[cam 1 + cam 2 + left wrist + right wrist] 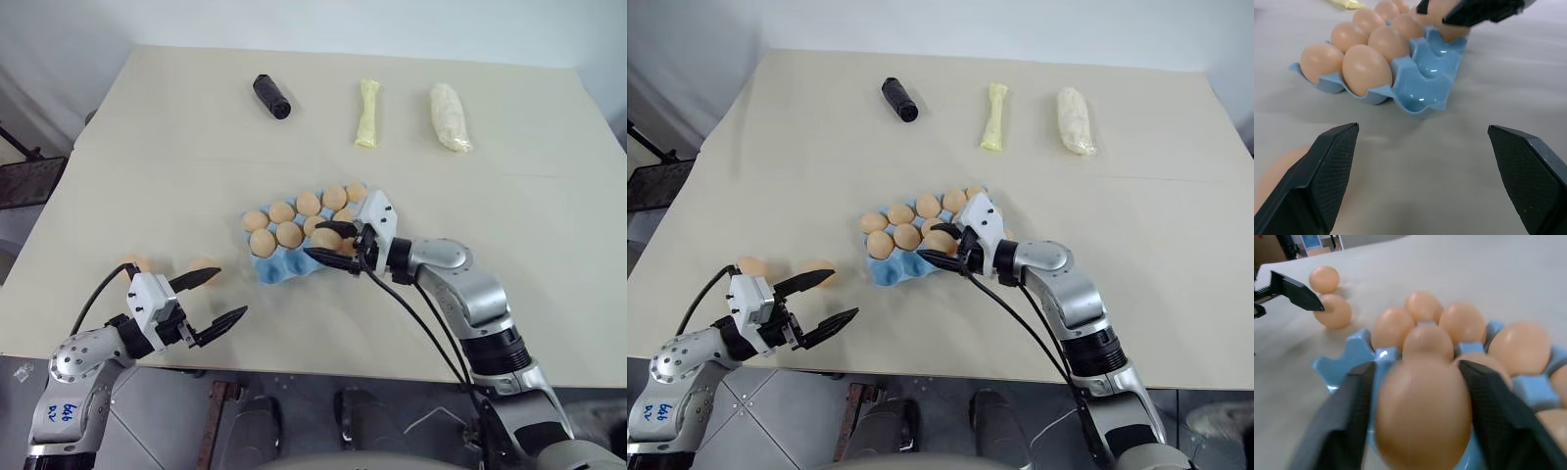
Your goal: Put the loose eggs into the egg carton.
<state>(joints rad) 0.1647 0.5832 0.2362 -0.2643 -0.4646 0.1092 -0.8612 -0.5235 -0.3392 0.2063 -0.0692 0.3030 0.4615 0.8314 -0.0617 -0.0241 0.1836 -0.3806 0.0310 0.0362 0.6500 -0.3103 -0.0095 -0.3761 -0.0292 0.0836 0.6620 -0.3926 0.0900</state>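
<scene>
Egg (1422, 413) sat pinched between your right gripper (335, 245) fingers over the egg carton (279, 266); left gripper (212, 297) gaped empty, so early release risked a rolling miss.

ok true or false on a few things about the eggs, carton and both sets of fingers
1. The right gripper holds an egg over the carton. True.
2. The left gripper is shut on an egg. False: its fingers stand open, empty.
3. Two loose eggs lie on the table. True.
4. The carton is full. False: its near cups are empty.
5. The black roll lies in the carton. False: it lies far back on the table.
</scene>
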